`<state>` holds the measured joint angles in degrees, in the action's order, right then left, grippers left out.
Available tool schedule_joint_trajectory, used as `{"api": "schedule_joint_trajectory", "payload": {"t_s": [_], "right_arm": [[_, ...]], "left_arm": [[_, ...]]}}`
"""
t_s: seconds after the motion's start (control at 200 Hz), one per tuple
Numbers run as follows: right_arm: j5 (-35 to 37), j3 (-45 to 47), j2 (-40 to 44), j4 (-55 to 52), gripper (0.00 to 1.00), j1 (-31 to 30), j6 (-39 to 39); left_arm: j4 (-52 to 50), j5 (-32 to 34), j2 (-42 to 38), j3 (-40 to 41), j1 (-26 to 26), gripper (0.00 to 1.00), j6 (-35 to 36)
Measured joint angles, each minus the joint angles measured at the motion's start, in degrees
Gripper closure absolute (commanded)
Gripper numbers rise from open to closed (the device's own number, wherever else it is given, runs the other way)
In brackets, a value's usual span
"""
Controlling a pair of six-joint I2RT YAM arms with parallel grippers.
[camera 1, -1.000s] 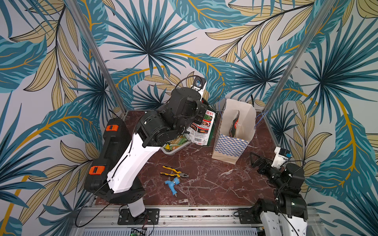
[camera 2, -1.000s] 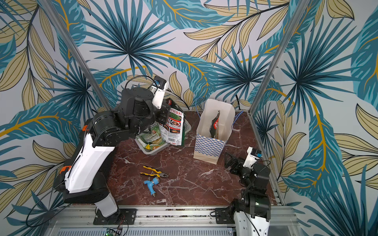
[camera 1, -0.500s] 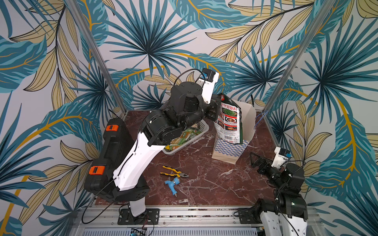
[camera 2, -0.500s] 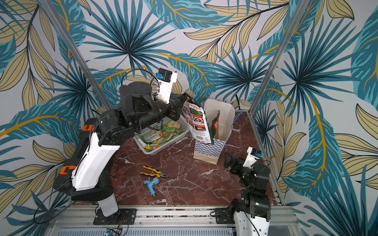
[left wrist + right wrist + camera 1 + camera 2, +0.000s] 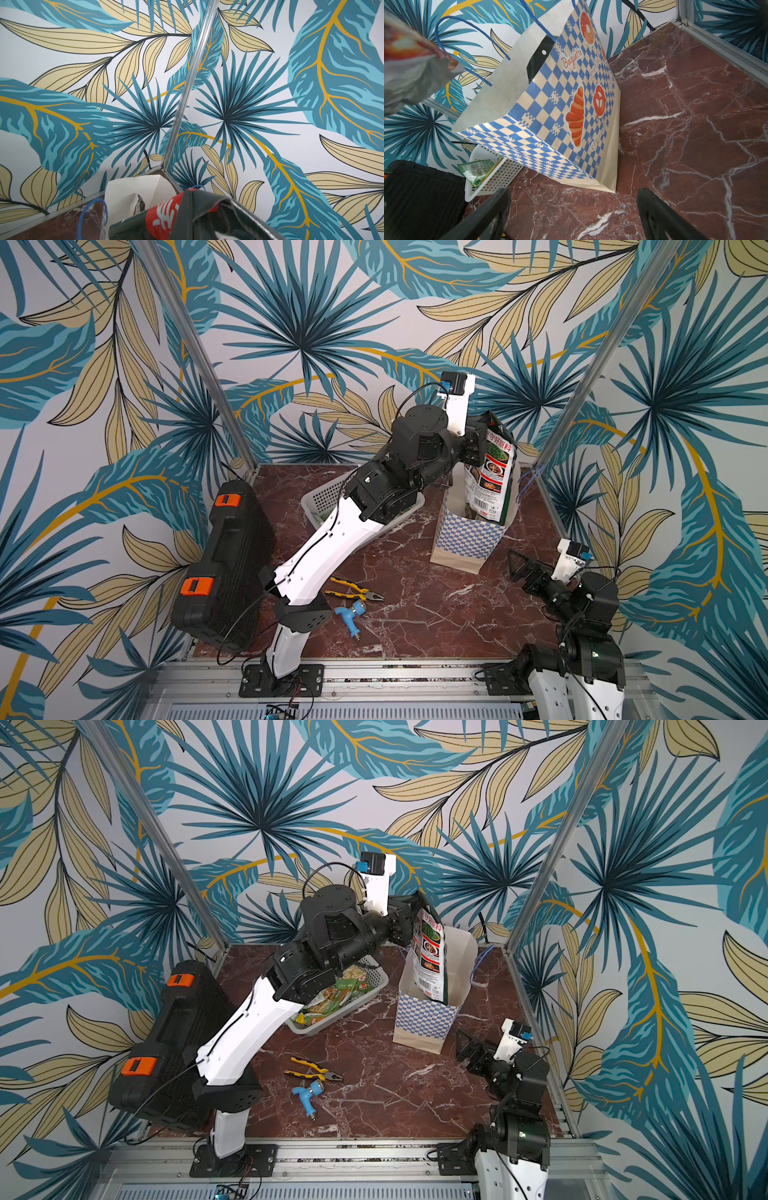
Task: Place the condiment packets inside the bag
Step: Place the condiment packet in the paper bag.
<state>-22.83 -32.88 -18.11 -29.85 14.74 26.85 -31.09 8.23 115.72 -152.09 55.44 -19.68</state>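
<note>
The left gripper (image 5: 474, 444) was clenched on the top edge of a dark condiment packet (image 5: 492, 477), which hung below it, lower end above the upright bag (image 5: 463, 537), while the right gripper (image 5: 520, 570) stood spread and empty nearby.

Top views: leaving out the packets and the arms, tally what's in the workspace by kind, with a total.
Paper bag: 1
White basket: 1
Black tool case: 1
Yellow-handled pliers: 1
Blue tap fitting: 1
Total: 5
</note>
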Motion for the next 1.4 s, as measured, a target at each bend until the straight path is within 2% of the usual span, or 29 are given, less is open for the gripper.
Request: {"api": "schedule_joint_trajectory", "payload": {"t_s": [0.295, 0.611, 0.931, 1.402], "right_arm": [[-1.0, 0.0, -0.3, 0.0, 0.0, 0.0, 0.0], [-2.0, 0.0, -1.0, 0.0, 0.01, 0.0, 0.0], [-2.8, 0.0, -1.4, 0.0, 0.0, 0.0, 0.0], [-3.4, 0.0, -1.9, 0.5, 0.0, 0.0, 0.0]], "left_arm": [[8.1, 0.0, 5.8, -0.1, -1.3, 1.0, 2.8], [12.5, -3.6, 9.9, -0.1, -5.2, 1.0, 3.7], [12.8, -13.5, 10.0, 0.0, -9.1, 1.0, 1.8], [10.8, -23.1, 10.0, 0.0, -12.7, 1.0, 0.8]]}}
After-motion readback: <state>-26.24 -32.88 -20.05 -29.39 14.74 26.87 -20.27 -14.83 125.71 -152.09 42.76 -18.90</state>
